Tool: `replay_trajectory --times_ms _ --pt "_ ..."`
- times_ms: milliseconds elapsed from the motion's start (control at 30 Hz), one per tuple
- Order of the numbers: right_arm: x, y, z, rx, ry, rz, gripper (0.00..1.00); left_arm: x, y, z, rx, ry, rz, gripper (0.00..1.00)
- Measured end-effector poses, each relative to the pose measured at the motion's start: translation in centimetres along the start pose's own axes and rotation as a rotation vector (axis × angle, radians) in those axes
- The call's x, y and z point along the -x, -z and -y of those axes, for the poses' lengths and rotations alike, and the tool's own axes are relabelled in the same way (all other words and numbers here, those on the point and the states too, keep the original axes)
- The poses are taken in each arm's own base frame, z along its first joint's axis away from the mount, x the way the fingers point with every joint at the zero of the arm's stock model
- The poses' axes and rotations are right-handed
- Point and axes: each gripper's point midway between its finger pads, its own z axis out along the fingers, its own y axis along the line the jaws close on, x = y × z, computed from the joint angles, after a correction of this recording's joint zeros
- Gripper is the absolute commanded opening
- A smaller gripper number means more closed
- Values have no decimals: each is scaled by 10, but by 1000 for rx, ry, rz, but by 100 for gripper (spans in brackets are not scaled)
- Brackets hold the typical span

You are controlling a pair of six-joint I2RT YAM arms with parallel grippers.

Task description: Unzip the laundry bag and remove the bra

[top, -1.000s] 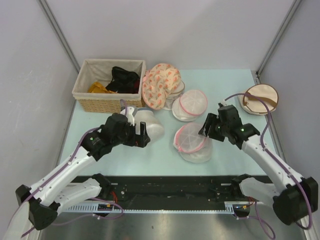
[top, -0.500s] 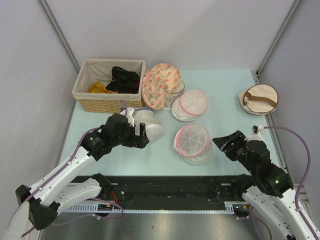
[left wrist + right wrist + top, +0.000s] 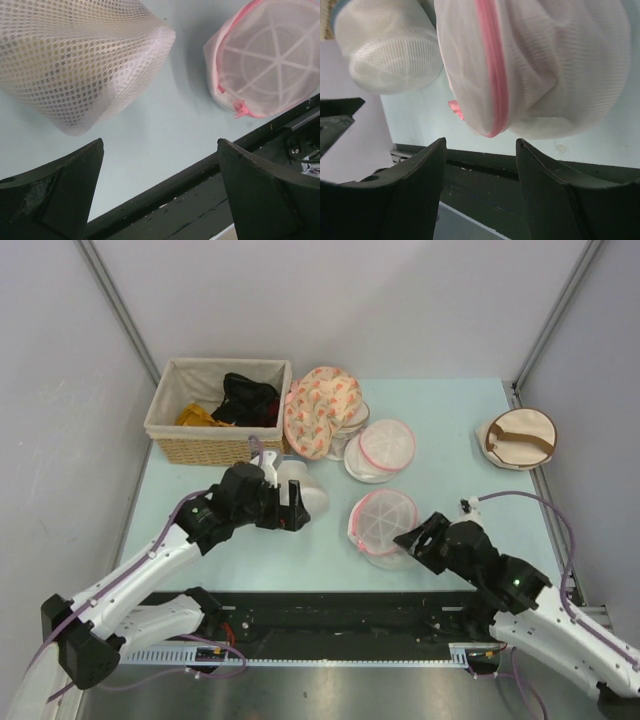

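Small white mesh laundry bag with pink zipper band (image 3: 385,521) on tabletop (image 3: 450,445), right gripper (image 3: 410,539) spread beside it, left gripper (image 3: 293,508) spread wide.

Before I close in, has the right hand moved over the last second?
Yes. The right hand has dropped from level with the laundry bag toward the black rail at the near edge, now at the bag's near-right.

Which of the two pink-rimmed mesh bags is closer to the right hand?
The front laundry bag, just before the right hand; the other pink-rimmed bag lies farther back, beside the peach floral bag.
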Motion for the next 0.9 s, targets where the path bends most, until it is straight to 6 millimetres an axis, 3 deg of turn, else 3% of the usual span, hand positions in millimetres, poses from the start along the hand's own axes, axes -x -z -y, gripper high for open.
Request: replay_trajectory --times_ms 167,267,367,400,467,633,900 --pt "-19 -22 2 -71 75 -23 60 -3 -9 17 -70 10 -25 100" --pt "-17 -32 7 -107 90 11 56 -10 -13 34 -138 8 -49 100" --pt "-8 -35 8 -109 96 60 38 -23 -19 48 -185 2 -87 100" --pt "-4 -35 7 -104 93 74 20 -27 -21 50 -193 1 -99 100" --pt "4 -34 6 -98 90 101 0 -38 -27 55 -217 9 -125 100" --pt "23 -30 1 -64 68 150 0 -58 -41 66 -279 42 -188 100" --pt "31 -24 -15 62 80 16 0 -55 -46 75 -333 -80 -158 100"
